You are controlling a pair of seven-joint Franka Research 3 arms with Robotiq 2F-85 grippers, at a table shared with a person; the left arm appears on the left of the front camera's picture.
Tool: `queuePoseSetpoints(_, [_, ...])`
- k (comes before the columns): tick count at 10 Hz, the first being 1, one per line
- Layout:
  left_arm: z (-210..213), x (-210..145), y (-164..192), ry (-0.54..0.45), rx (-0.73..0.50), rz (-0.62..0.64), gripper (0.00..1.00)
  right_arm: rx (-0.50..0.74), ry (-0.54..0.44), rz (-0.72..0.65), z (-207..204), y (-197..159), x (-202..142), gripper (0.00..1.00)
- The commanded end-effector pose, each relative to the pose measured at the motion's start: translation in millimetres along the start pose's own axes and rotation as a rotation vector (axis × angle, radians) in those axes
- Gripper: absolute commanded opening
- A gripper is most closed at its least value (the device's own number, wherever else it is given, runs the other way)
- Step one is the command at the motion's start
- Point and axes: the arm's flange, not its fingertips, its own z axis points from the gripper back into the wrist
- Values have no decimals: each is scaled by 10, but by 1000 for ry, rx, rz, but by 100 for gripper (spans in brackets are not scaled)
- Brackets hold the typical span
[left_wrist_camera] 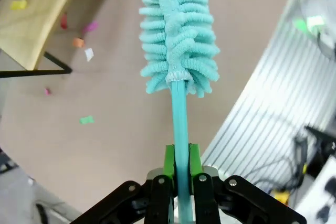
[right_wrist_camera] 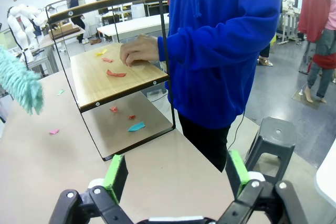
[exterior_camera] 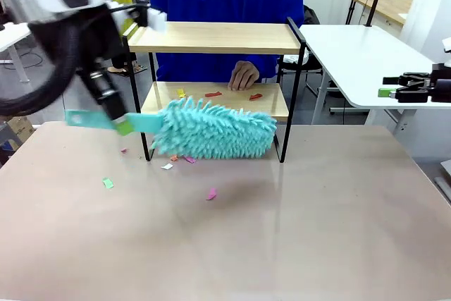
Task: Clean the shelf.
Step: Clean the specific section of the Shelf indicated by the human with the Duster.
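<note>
My left pincer (left_wrist_camera: 181,162) is clenched about midway along the flat teal handle of the duster (exterior_camera: 215,130), I judge so that its fluffy chenille head reaches the shelf (exterior_camera: 215,37). The shelf stands at the table's (exterior_camera: 317,230) far edge. Paper scraps (exterior_camera: 213,94) litter its smooth lower wood board. My right pincer (right_wrist_camera: 176,174) hangs released well to the right of the shelf.

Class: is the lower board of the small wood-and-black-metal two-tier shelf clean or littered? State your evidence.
Littered. The lower light wood board carries two red paper scraps and a yellow paper scrap.
</note>
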Motion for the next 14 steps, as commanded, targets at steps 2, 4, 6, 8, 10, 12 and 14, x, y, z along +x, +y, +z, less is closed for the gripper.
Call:
queuePoseSetpoints(2, [-110, 420, -195, -113, 94, 137, 13, 0, -3, 5, -12, 7, 30, 100])
queuePoseSetpoints(4, [-118, 524, -128, -98, 61, 220, 13, 0, -3, 5, -12, 7, 30, 100])
queuePoseSetpoints(6, [-124, 423, -249, -116, 72, 142, 13, 0, -3, 5, -12, 7, 30, 100])
queuePoseSetpoints(8, [-171, 501, -231, -111, 62, 168, 13, 0, -3, 5, -12, 7, 30, 100])
queuePoseSetpoints(10, [-298, 691, -322, -221, 94, 182, 13, 0, -3, 5, -12, 7, 30, 100])
queuePoseSetpoints(12, [-546, 899, -367, -343, 94, 291, 13, 0, -3, 5, -12, 7, 30, 100])
queuePoseSetpoints(14, [-851, 1117, -414, -358, 138, 456, 13, 0, -3, 5, -12, 7, 30, 100])
